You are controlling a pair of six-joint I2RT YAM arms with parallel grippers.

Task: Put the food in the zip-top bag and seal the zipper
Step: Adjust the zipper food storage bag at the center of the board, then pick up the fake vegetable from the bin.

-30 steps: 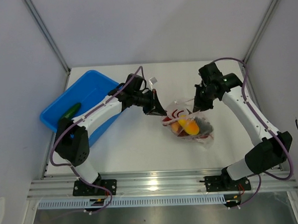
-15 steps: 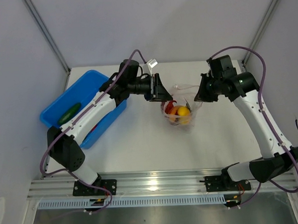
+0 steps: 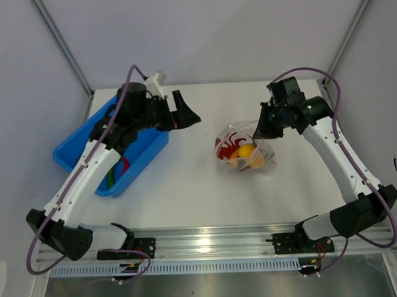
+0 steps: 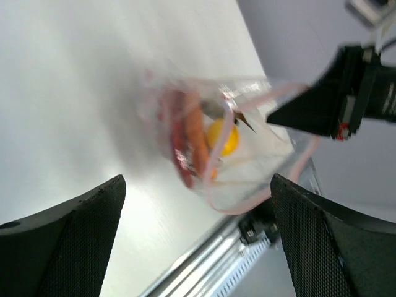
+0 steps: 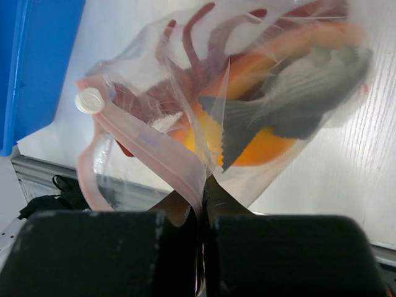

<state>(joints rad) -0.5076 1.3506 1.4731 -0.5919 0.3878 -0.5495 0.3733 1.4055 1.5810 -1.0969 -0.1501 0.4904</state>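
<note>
The white table (image 3: 188, 195) is occupied at its left by the blue bin (image 3: 75, 151) (green and red pieces (image 3: 116, 171) are seen inside). Right of centre, the zip-top bag (image 3: 245, 153), with the food (image 5: 291, 105) contained in it, is pinched at its zipper (image 5: 148, 145) by the right gripper (image 3: 264, 132). The left gripper (image 3: 187, 114) is spread wide and empty, beside the bin.

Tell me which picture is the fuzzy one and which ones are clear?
Left wrist view: the fuzzy one, the bag looks smeared and soft. Right wrist view: sharp up close, the grey fish shows clearly through the plastic. Top external view: clear all over, evenly lit, with only faint shadows.
</note>
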